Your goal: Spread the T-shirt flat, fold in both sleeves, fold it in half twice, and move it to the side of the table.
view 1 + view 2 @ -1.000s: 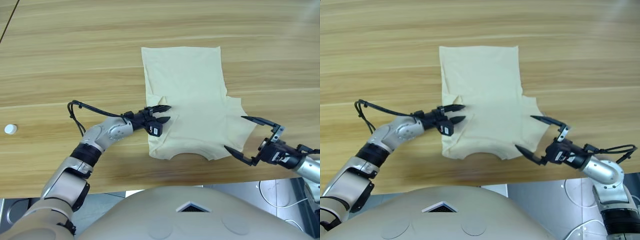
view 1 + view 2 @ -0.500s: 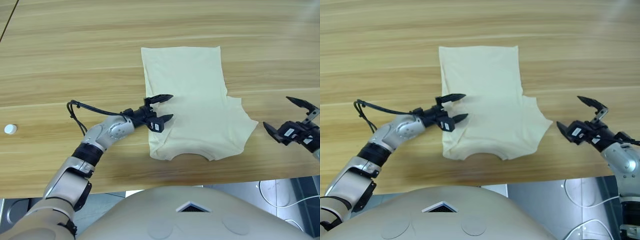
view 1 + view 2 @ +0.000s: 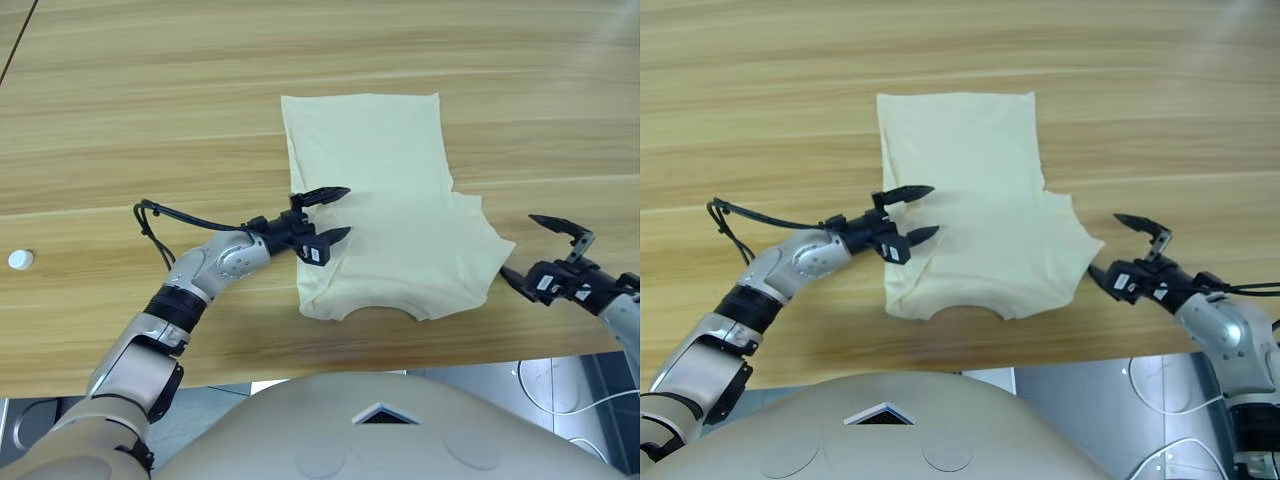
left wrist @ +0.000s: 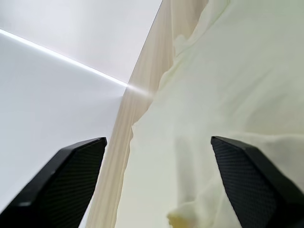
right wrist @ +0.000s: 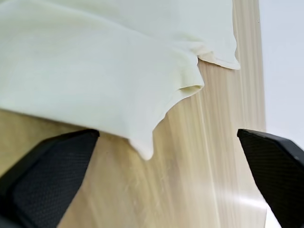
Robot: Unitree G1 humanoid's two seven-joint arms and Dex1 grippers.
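Two grippers flank the pale yellow T-shirt (image 3: 385,190), lying on the table (image 3: 150,120) with collar toward the robot and left sleeve (image 3: 320,275) already folded in. The left gripper (image 3: 340,211), about half open on that fold a second ago, now hovers with jaws wide, while the right gripper (image 3: 517,244), jaws also spread, has swung back just beside the outstretched right sleeve (image 3: 488,250), likely the next fold. No writing shows on the shirt; the left gripper's small white tag (image 3: 312,255) is too small to read.

One T-shirt (image 3: 385,190), two tools (image 3: 349,211) (image 3: 516,243), one table (image 3: 150,100), perhaps one white cap (image 3: 19,259).
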